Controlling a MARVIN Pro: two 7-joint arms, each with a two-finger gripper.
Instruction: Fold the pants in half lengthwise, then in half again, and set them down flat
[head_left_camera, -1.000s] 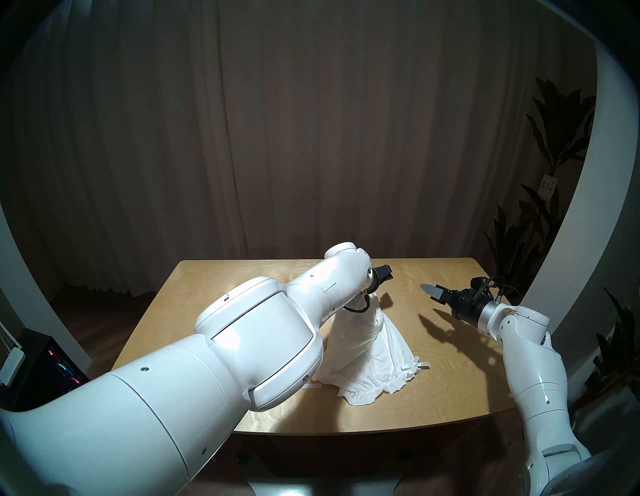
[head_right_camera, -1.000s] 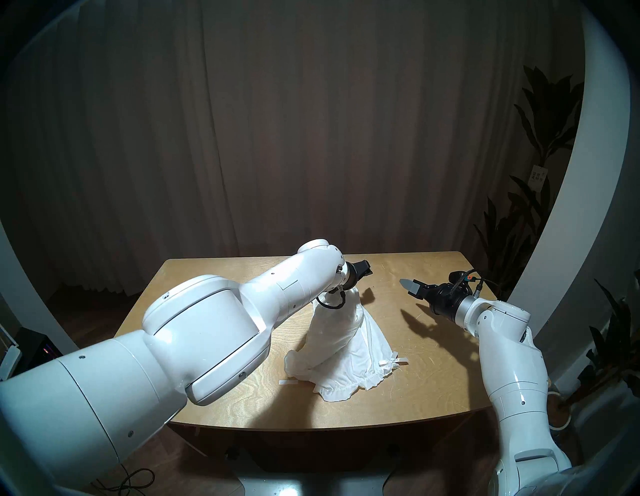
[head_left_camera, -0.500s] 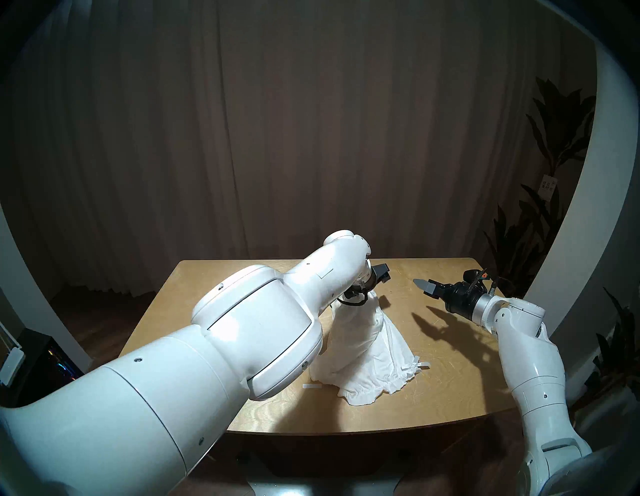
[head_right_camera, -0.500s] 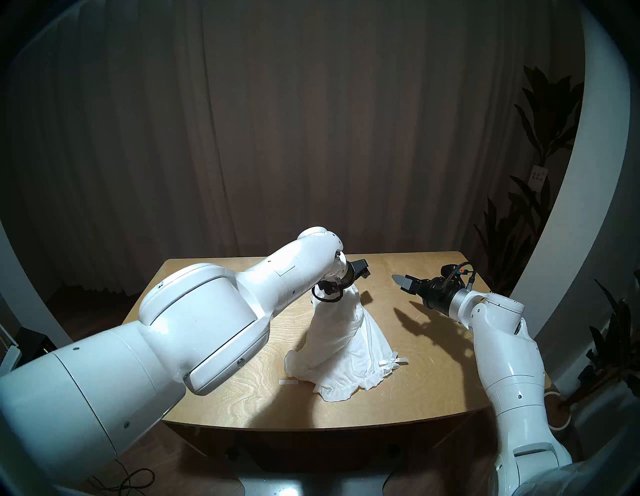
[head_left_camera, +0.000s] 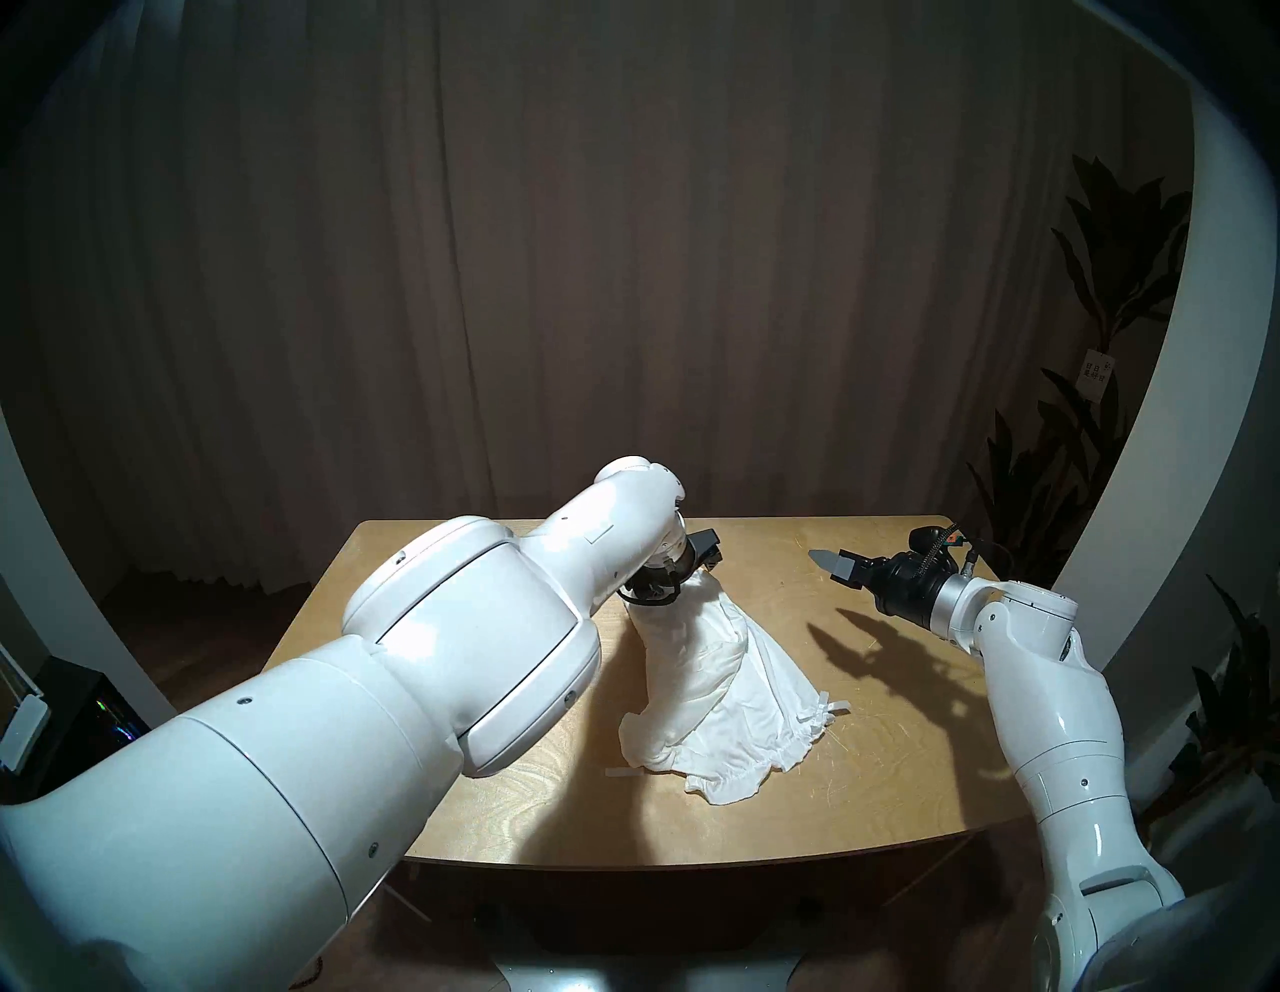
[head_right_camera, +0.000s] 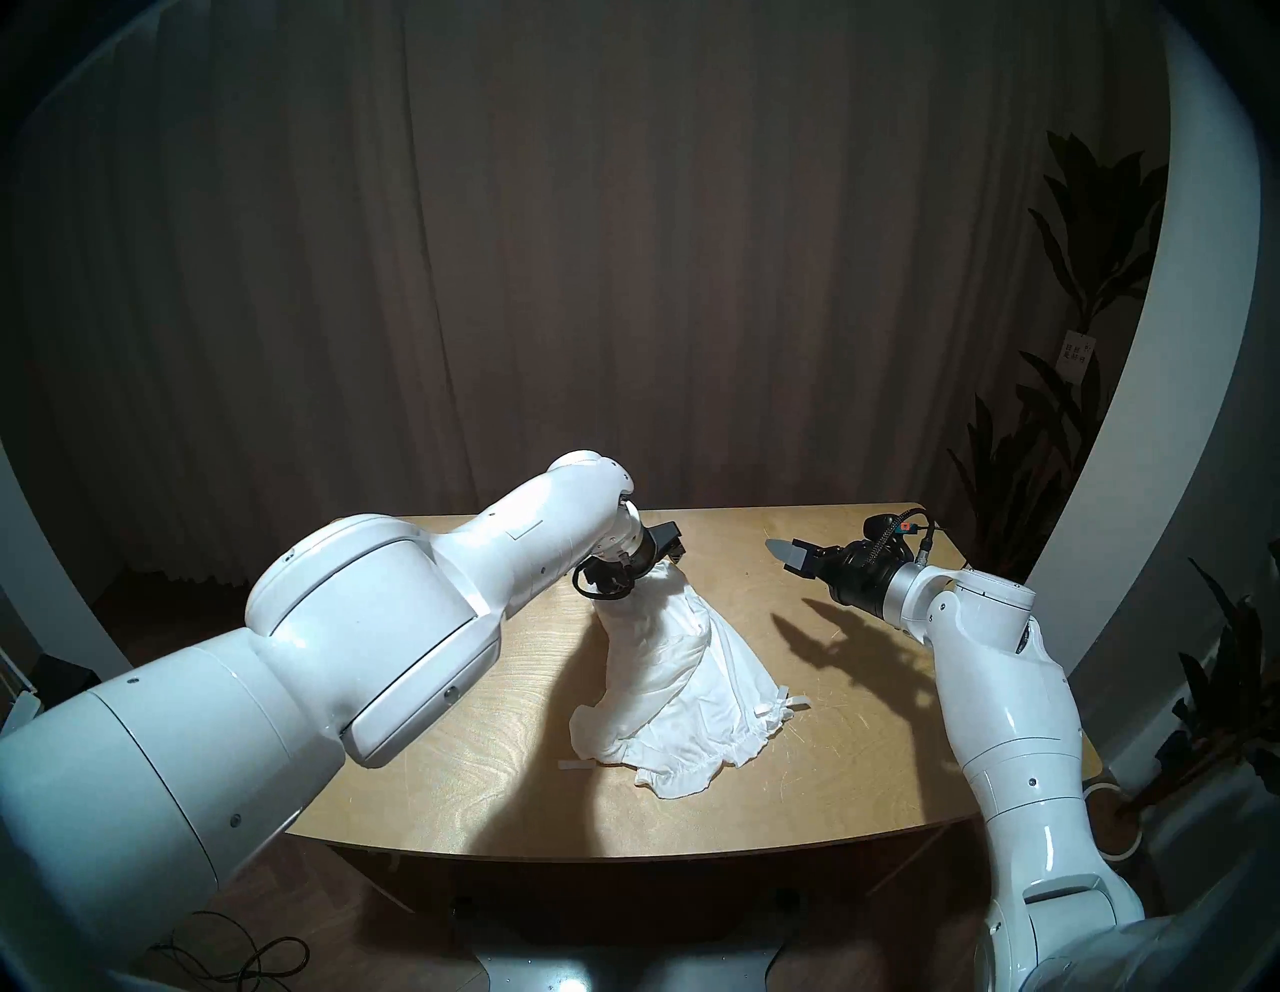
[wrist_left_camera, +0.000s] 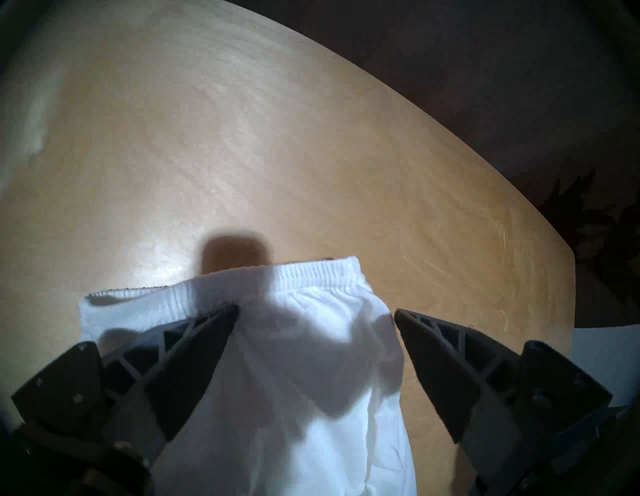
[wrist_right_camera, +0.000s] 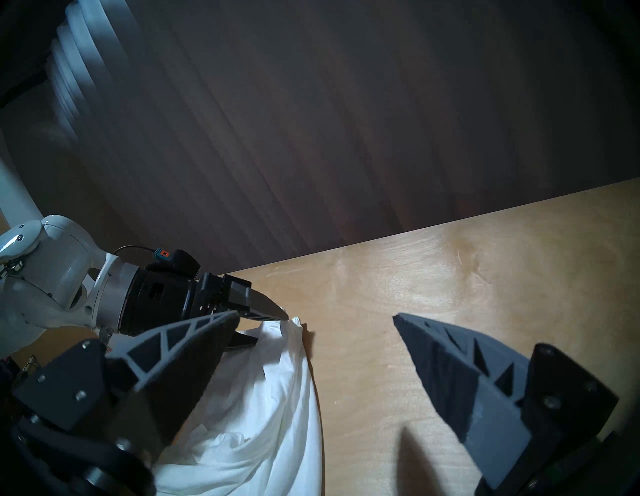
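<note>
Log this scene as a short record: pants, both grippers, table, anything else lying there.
pants: white, waistband end raised at left gripper, ruffled hems on table
left gripper: fingers wide apart, fabric between them
right gripper: open, empty, apart from pants
table: wooden
other: white tape strip beside pants

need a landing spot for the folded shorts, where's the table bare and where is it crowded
Bare: the table's left side, between its left edge and the pants, and the front strip by the tape strip. Crowded: the middle, under the lifted pants.
</note>
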